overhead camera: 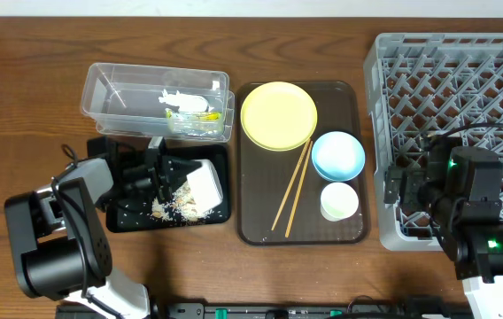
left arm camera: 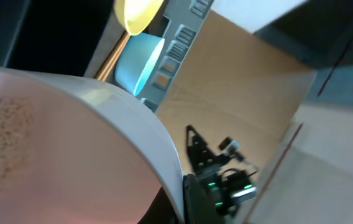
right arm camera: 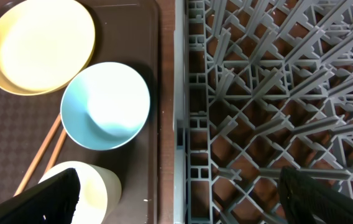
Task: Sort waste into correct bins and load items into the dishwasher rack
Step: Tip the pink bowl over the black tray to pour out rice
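bright even light; blurry left wrist close-up

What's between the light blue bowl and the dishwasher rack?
Only the brown tray rim and a thin strip of table separate light blue bowl from dishwasher rack; right wrist view shows it.

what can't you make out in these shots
- White bowl inside: overhead, tipped away; left wrist, blurred close-up.
- Dishwasher rack near corner: overhead, under the right arm.
- Right gripper fingertips: right wrist, cut by the bottom edge.
- Wrapper scraps print: overhead, too small.
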Motion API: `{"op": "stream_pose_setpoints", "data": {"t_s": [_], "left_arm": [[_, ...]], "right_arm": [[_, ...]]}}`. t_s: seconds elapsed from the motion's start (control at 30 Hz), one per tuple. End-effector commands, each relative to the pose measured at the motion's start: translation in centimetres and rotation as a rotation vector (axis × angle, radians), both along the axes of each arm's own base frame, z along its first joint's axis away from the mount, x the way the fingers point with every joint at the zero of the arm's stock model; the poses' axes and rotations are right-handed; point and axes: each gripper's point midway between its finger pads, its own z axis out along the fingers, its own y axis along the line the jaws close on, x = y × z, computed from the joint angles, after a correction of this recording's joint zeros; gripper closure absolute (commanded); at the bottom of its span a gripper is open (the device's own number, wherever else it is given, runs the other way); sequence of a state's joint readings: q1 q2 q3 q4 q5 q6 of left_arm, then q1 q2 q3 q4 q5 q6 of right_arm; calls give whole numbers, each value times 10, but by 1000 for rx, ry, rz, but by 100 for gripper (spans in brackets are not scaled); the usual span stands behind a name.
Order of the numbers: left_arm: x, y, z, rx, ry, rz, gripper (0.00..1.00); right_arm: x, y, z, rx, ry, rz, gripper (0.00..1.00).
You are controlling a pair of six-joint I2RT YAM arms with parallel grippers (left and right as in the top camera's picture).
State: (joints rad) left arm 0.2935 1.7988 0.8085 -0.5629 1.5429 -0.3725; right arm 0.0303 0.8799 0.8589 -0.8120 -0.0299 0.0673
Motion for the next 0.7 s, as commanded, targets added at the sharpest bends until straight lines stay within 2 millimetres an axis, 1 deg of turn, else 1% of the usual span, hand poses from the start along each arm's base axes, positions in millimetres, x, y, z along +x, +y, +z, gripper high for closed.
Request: {"op": "stream_pose_setpoints", "data": {"t_s": [0.0, 0.07, 0.13, 0.17, 0.3, 0.37, 0.57, 0.67], "left_arm": [[2, 8, 4, -110, 250, 49, 94], [4, 15, 4, -149, 363, 78, 94], [5, 20, 4, -175, 430, 102, 94], [6, 24, 4, -183, 446, 114, 94], [10, 34, 4, -182, 419, 144, 94], [13, 36, 4, -162, 360, 146, 94], [28, 39, 7, -50, 47, 122, 94], [34, 41, 12, -11, -63, 119, 94]], "right_arm": [[2, -2, 8, 0, -20, -4, 1], [2, -2, 8, 0, -20, -4, 1], [2, -2, 8, 0, -20, -4, 1], [2, -2, 8, 0, -19, -4, 1], [2, -2, 8, 0, -19, -4, 1], [2, -2, 8, 0, -19, -4, 1], [2, -2, 8, 0, -19, -4, 1], [2, -2, 8, 0, -19, -4, 1]]}}
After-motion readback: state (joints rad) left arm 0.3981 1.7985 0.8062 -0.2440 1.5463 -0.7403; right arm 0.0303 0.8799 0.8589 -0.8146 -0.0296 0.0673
